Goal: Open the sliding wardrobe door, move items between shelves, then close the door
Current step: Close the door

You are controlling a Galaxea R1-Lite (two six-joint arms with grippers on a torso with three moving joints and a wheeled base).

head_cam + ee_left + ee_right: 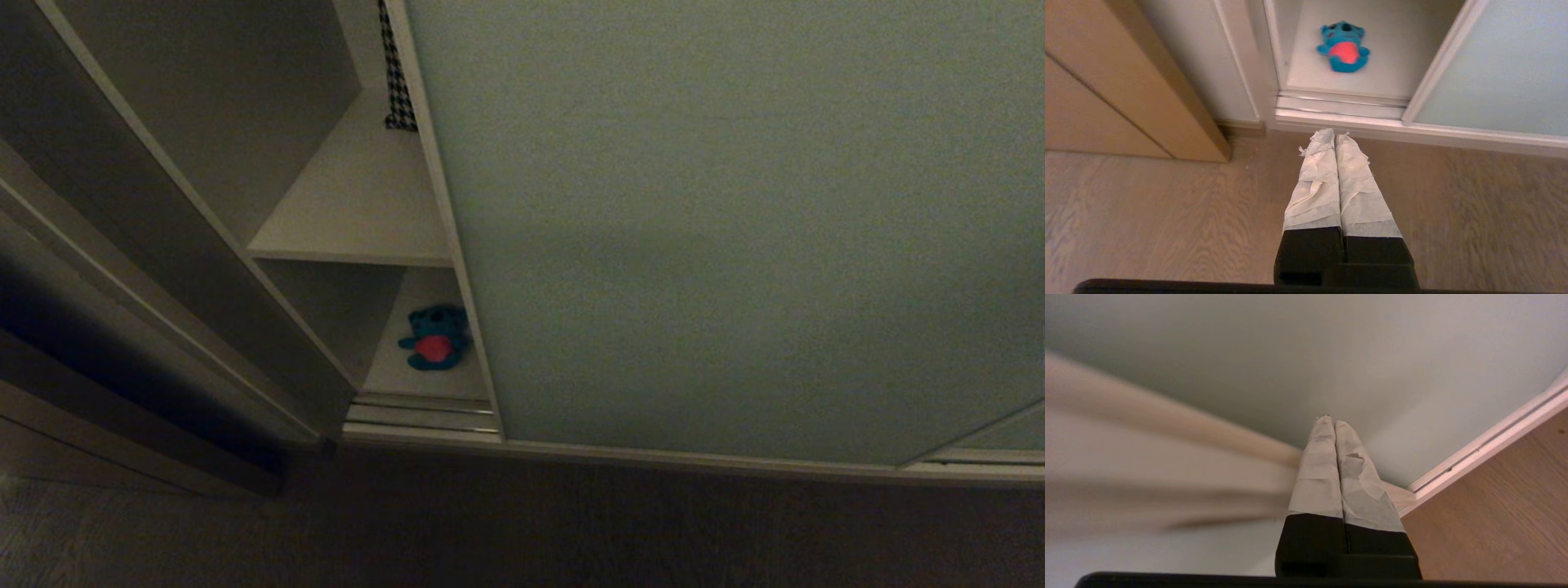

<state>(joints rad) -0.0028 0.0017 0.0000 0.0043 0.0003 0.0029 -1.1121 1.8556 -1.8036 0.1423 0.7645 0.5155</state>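
The right gripper (1329, 421), fingers pressed together and empty, is held against the matte pale grey-green sliding wardrobe door (1290, 355), while the blue plush toy with a red belly (435, 338) is seen on the lower white shelf (408, 377) near the door's edge.

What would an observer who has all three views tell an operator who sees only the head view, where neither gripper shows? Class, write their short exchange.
Operator: Where is the left gripper?
Observer: The left gripper is shut. It hangs over the wooden floor and points at the blue plush toy on the lower shelf.
Operator: And the right one?
Observer: The right gripper is also shut and holds nothing. Its tips are close to the sliding wardrobe door, but I cannot tell whether they touch it.
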